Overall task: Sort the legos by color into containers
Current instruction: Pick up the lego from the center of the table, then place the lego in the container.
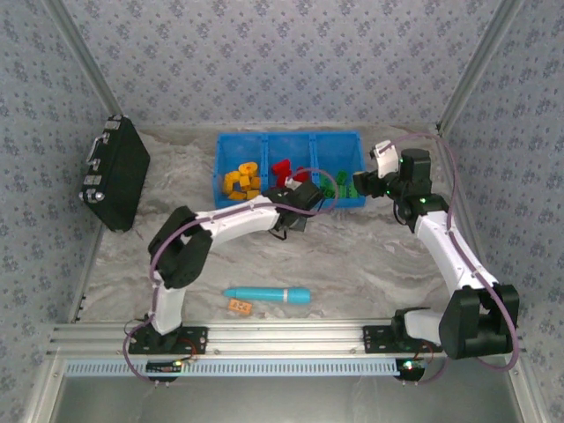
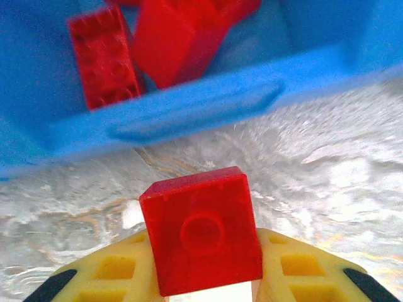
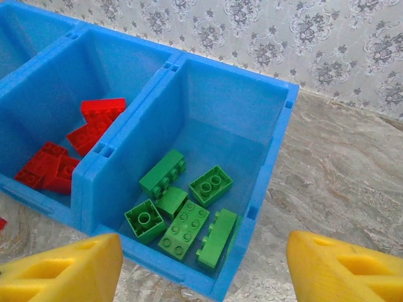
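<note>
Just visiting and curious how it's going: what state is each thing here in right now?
left gripper, shut on a red brick just short of the blue tray.
right gripper, open, holding nothing.
blue tray, open-topped, part filled: yellow bricks, red bricks, green bricks, one colour a compartment.
orange brick, loose on the table, unsorted.
cyan cylinder, lying flat on the table.
black case, closed.

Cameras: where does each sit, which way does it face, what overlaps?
Top external: above and behind, looking down on the table; both arms, left hand, right hand.
Left wrist: low by the blue bin, facing its near wall; yellow fingers shut on a red brick.
Right wrist: above the bin's right end, looking down at green bricks; open fingers at the bottom corners.
Shared: both wrist views catch the red bricks in the middle compartment.
</note>
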Available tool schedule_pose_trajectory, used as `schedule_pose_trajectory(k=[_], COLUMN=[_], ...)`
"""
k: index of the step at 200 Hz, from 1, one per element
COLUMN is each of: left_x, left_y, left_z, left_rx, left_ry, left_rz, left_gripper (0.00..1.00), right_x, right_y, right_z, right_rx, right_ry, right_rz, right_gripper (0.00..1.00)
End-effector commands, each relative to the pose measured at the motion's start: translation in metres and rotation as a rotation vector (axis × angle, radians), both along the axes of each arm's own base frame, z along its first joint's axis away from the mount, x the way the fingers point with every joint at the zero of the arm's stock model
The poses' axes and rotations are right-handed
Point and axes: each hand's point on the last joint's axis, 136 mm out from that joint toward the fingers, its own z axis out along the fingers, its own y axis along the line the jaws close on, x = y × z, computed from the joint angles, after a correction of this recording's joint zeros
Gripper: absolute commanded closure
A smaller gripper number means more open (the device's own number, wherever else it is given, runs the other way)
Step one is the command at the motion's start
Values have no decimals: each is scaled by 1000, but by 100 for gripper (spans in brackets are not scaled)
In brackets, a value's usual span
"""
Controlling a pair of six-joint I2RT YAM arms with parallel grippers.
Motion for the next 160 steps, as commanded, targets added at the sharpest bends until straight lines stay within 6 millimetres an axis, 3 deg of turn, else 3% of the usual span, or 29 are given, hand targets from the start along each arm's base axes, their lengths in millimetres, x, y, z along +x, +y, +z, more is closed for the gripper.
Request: schedule_pose_trajectory(k=[1,25,51,63,104,134,140,145,160], left_x=[13,32,62,78,124,145,148,149,154], left_y=[8,8,8,8,4,2,2,2,3], left_z=[52,73,82,80,47,23,19,17,14], left_rx=[8,21,22,21,-10,-1,-8,-22,-27], left_ry=[-130,-214,-260,-272,-261,-238,-228,-220,-215], left_rz=[4,-21,-32,-32,-29,-17,-11,-9,-3], left_gripper=[72,72,72,73,73,72,72,71,67], right_x=[-7,-24,-72,-93,-160,-184,-187,-189,-192], right_y=[5,10,38,42,52,42,40,39,33], right_z=[11,3,-1,-8,-28,-34,-37,-40,-44], right_rx=[26,74,121,124,101,127,125,119,108], right_ry=[-7,34,-45,-43,2,12,21,28,40], right_rz=[0,-43,15,19,90,54,51,54,17], right_gripper=[29,36,35,34,31,25,19,1,0])
